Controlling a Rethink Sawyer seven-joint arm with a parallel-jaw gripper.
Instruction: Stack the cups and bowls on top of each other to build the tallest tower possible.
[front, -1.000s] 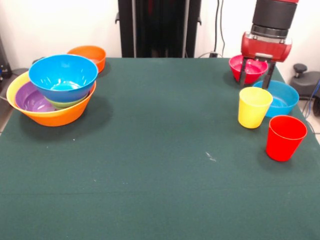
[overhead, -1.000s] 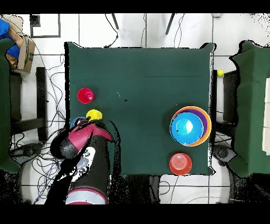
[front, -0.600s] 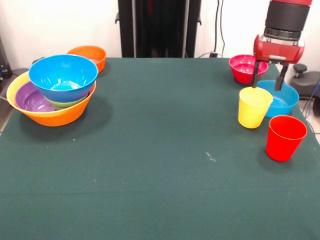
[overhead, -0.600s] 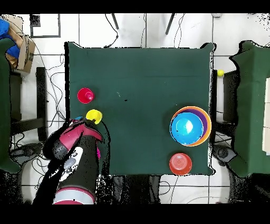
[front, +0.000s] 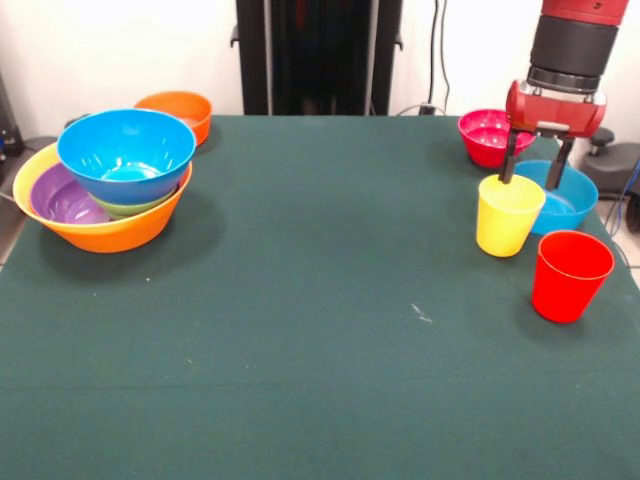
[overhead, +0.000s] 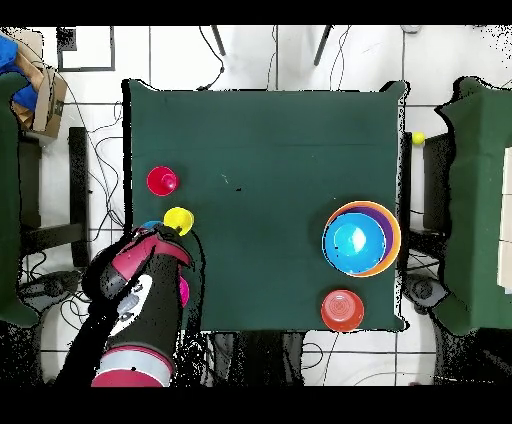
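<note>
My gripper (front: 530, 181) hangs open over the left rim of a blue bowl (front: 572, 200) at the table's right side, one finger over the yellow cup's back rim, the other over the bowl's inside. The red cup (front: 570, 275) stands nearer the front. A pink-red bowl (front: 488, 134) sits behind the gripper. At the left stands the tower (front: 105, 180): a large yellow-orange bowl (front: 110, 232) holding a purple, a green and, on top, a blue bowl (front: 125, 150). From overhead I see the tower (overhead: 361, 238), the yellow cup (overhead: 178, 219) and the red cup (overhead: 162, 181); the gripper shows at the end of the arm (overhead: 135, 280).
A small orange bowl (front: 178, 110) sits behind the tower at the back left, also visible from overhead as the orange bowl (overhead: 342, 310). The table's right edge (front: 605, 235) runs close beside the blue bowl and red cup. Chairs and cables surround the table.
The gripper moved from in front of the pink-red bowl toward the blue bowl and came down slightly. Cups and bowls have not moved.
</note>
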